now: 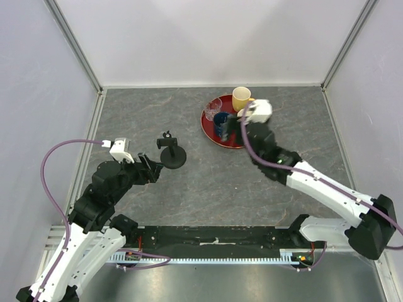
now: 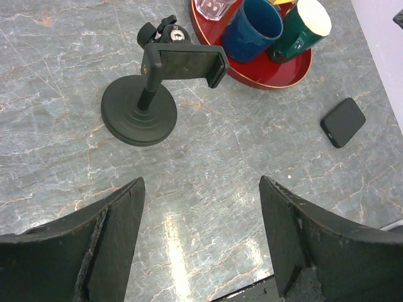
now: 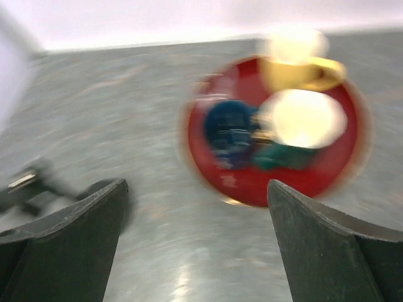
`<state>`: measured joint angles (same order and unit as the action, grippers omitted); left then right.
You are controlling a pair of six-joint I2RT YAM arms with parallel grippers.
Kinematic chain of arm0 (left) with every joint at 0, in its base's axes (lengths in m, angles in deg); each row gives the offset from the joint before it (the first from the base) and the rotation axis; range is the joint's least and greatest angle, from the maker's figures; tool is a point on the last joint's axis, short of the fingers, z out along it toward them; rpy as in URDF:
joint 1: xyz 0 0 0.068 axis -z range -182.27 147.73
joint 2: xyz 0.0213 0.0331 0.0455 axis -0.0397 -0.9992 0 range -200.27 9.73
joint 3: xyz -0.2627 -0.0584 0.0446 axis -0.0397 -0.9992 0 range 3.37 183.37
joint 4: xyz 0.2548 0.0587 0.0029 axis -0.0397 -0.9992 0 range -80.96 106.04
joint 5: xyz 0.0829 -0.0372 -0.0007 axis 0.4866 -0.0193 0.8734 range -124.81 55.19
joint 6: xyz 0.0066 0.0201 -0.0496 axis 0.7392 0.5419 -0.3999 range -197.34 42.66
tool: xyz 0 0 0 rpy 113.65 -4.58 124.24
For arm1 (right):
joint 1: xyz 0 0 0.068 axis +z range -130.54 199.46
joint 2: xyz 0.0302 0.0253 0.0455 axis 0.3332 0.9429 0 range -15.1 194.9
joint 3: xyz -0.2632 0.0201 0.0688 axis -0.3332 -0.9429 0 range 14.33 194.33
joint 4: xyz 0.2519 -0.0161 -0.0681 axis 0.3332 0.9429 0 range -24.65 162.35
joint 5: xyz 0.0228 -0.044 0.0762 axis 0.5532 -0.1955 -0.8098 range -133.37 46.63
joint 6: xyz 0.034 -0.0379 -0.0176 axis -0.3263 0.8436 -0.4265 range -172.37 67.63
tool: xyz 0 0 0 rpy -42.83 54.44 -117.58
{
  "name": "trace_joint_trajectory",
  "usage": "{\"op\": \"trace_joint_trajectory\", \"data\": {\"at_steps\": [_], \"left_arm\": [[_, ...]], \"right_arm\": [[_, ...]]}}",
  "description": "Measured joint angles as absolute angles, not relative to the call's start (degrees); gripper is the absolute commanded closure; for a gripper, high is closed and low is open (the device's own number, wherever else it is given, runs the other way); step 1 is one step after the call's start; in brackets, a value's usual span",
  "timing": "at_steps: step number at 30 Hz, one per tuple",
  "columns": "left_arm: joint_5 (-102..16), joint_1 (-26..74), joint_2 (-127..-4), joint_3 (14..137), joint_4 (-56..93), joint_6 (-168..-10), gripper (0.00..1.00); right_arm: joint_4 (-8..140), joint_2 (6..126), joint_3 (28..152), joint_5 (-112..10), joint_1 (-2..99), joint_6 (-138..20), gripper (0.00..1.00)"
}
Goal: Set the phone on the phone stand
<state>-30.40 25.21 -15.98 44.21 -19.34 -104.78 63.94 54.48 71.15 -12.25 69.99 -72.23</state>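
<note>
Phone [image 2: 343, 122] lies flat on the grey counter [image 2: 239, 163] just beside the red tray [image 2: 272, 83] of mugs [image 2: 258, 28], well apart from the phone stand [image 2: 148, 107]; left fingers [image 2: 113, 220] and right fingers [image 3: 88, 214] both spread wide, holding nothing

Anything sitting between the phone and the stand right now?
Nothing visible. In the left wrist view, bare table lies between the phone and the phone stand. The red tray sits close beside that path, not across it.
</note>
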Motion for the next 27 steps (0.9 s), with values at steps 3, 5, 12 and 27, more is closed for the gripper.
{"op": "trace_joint_trajectory", "data": {"at_steps": [3, 5, 12, 27], "left_arm": [[-30.4, 25.2, -15.9, 44.2, -19.3, -104.8, 0.22], [-30.4, 25.2, -15.9, 44.2, -19.3, -104.8, 0.22], [-30.4, 25.2, -15.6, 44.2, -18.9, -104.8, 0.24], [-30.4, 25.2, -14.9, 43.7, -18.9, -104.8, 0.25]], "right_arm": [[72.2, 53.1, 68.4, -10.1, 55.2, -80.3, 0.02], [77.3, 53.2, 66.6, -11.0, 45.0, -85.0, 0.02], [96.3, 66.5, 72.7, -16.6, 25.4, -98.0, 0.02], [108.1, 85.9, 79.1, -25.5, 22.7, -107.5, 0.02]]}}
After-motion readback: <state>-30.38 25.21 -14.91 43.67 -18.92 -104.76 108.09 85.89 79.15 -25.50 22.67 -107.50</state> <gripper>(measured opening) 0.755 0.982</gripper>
